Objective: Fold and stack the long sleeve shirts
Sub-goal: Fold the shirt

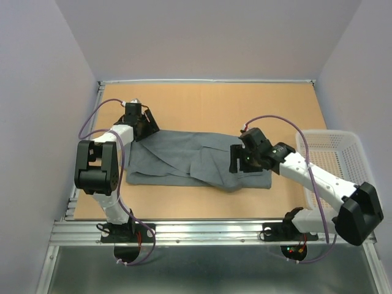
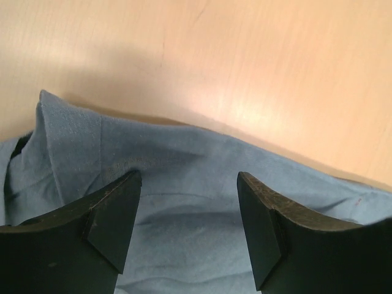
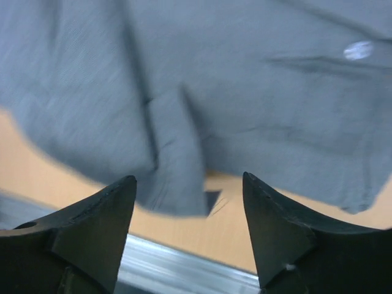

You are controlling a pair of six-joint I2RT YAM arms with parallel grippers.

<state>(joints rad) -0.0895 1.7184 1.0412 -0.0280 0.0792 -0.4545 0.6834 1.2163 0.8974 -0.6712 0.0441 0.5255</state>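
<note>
A grey long sleeve shirt [image 1: 184, 158] lies spread across the middle of the table, partly folded with flaps over its centre. My left gripper [image 1: 144, 127] hangs over its far left corner, open, with bare cloth [image 2: 184, 202] between the fingers and the shirt's collar edge [image 2: 52, 138] to the left. My right gripper [image 1: 234, 160] is above the shirt's right part, open and holding nothing; in the right wrist view the shirt [image 3: 245, 92] lies below, blurred, with a pale button [image 3: 358, 50] and a loose flap [image 3: 174, 165] hanging toward the table.
A white mesh basket [image 1: 335, 160] stands at the right edge under the right arm. Bare wooden table [image 1: 214, 104] stretches behind the shirt. A metal rail [image 1: 208, 228] runs along the near edge, also seen as a rail [image 3: 184, 269] below the right fingers.
</note>
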